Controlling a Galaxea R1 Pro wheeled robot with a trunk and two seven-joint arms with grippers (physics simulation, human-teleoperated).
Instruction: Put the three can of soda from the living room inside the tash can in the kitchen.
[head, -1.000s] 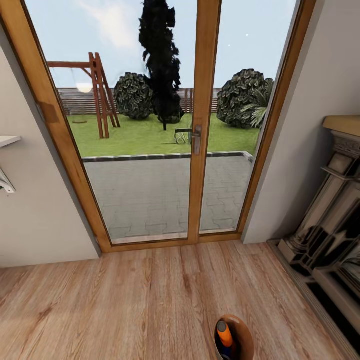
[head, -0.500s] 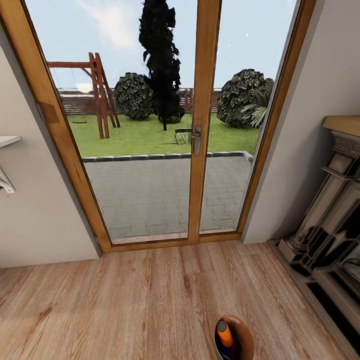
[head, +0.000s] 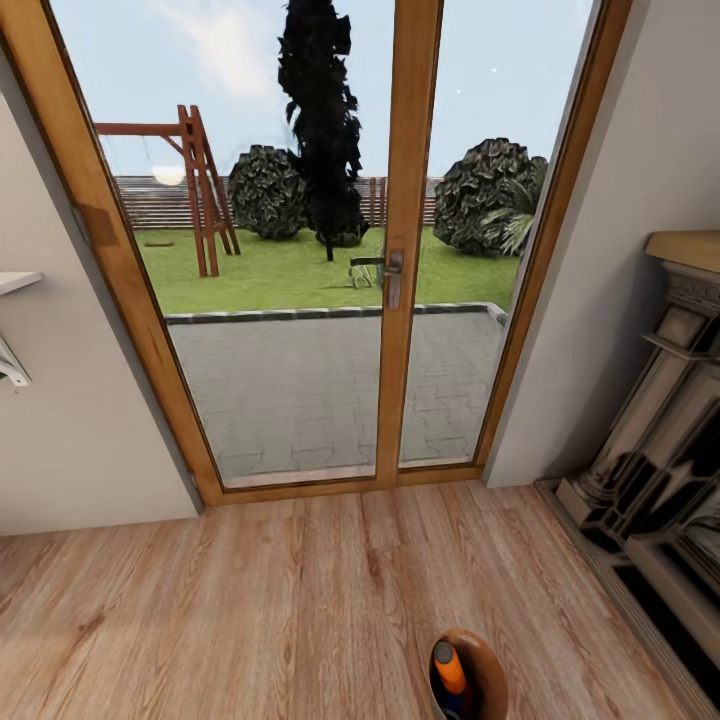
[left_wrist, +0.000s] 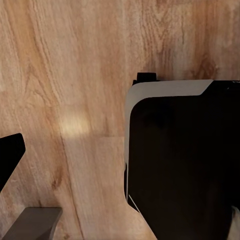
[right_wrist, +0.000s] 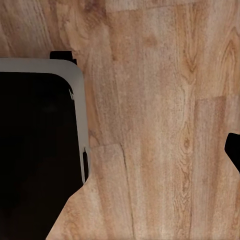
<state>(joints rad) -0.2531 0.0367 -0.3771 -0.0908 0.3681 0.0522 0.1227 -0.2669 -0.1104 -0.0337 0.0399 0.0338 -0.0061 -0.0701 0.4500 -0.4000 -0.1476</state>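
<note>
The robot faces a wood-framed glass door (head: 400, 250) giving onto a paved patio and lawn; a plain wall stands to either side, and a dark carved fireplace surround (head: 660, 440) occupies the right of the head view. Low in that view, on the light wood plank floor (head: 280, 600), sits the tash can (head: 485, 665), its coppery inner wall turned toward the camera. Inside it an orange can of soda (head: 450, 668) leans against the wall, with a dark blue shape just below it that is probably a second can; a third cannot be made out. Across the last second the head view is unchanged apart from a flicker in the garden beyond the glass: door, floor and bin hold the same places, so the base appears to be at rest rather than travelling. Both wrist views look straight down at the planks, each beside a dark, grey-edged panel of the robot's base (left_wrist: 180, 160), (right_wrist: 37, 145). Dark finger edges intrude at the borders of these views, but whether either pair of jaws is apart or together cannot be told. Judged from this, the pause falls mid-errand, with cans already binned and the bin apparently not yet in the kitchen.
</note>
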